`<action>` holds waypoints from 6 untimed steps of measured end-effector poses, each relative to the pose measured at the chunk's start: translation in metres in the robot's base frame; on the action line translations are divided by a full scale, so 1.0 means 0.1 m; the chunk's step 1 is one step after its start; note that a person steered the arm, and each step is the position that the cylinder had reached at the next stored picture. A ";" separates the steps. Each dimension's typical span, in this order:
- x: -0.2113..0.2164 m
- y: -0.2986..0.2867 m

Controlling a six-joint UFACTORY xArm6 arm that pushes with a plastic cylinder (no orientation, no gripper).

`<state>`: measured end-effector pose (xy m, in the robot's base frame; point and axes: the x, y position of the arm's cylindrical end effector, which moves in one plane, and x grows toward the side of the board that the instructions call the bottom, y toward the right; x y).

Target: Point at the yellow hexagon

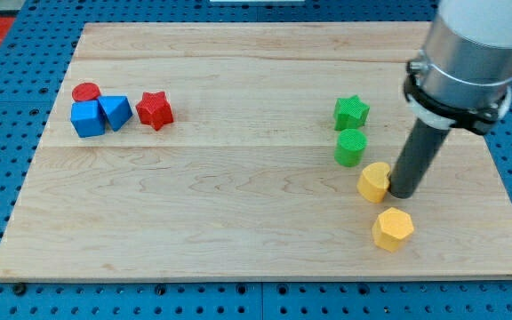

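The yellow hexagon (392,229) lies near the view's bottom right on the wooden board (238,222). My tip (406,193) rests on the board just above the hexagon, slightly to its right, with a small gap between them. A second yellow block (373,181), heart-shaped, sits right against the tip's left side.
A green cylinder (350,147) and a green star (351,112) stand above the yellow blocks. At the view's left are a red cylinder (85,92), a blue cube (87,118), a blue triangular block (116,111) and a red star (155,109). The board's right edge is close.
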<state>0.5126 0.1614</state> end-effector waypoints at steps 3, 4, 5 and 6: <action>0.09 0.28; 0.39 1.03; 0.94 0.99; 1.02 0.78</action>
